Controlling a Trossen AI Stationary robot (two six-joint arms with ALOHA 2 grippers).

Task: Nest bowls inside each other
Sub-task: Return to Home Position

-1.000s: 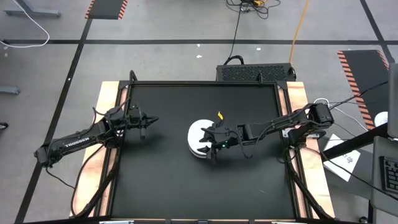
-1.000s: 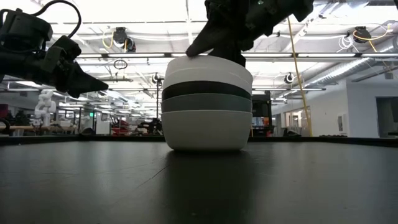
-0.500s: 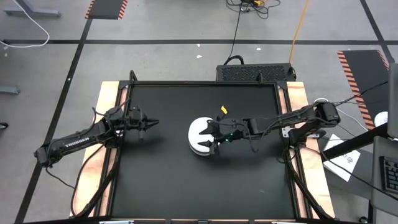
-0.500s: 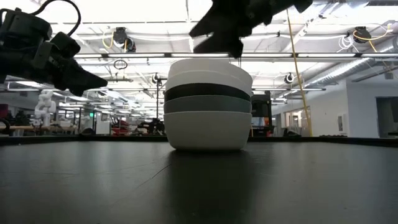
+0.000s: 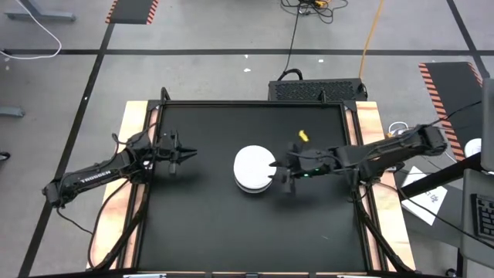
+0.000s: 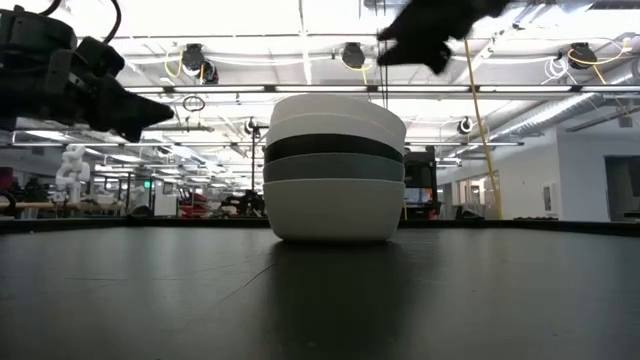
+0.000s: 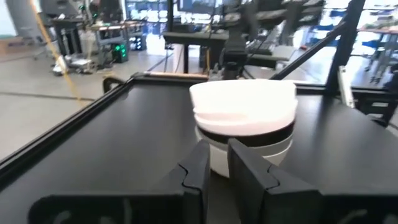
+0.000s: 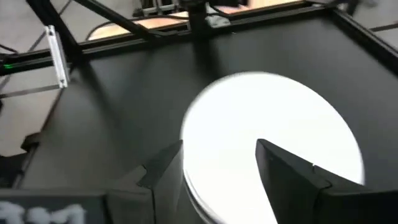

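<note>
All the bowls stand nested in one stack (image 5: 251,167) in the middle of the table, its bottom bowl on the black mat. The low view shows the stack (image 6: 335,165) with white bowls on top, then black, grey, and white at the bottom. My right gripper (image 5: 281,176) is open and hangs just right of the stack, above its height (image 6: 425,30), touching nothing. In its wrist view the top white bowl (image 8: 273,130) fills the space ahead of the spread fingers. My left gripper (image 5: 185,153) is shut and waits in the air left of the stack (image 7: 245,118).
The black mat (image 5: 201,224) lies bare all around the stack, framed by a dark rail and wooden table edges (image 5: 131,131). A small yellow tag (image 5: 303,135) shows above my right arm. A dark box (image 5: 316,89) sits beyond the far edge.
My right gripper was down on the top white bowl's rim a second ago. It has since risen off it and drawn back toward the table's right edge, clear of the stack. The stack has stayed in place.
</note>
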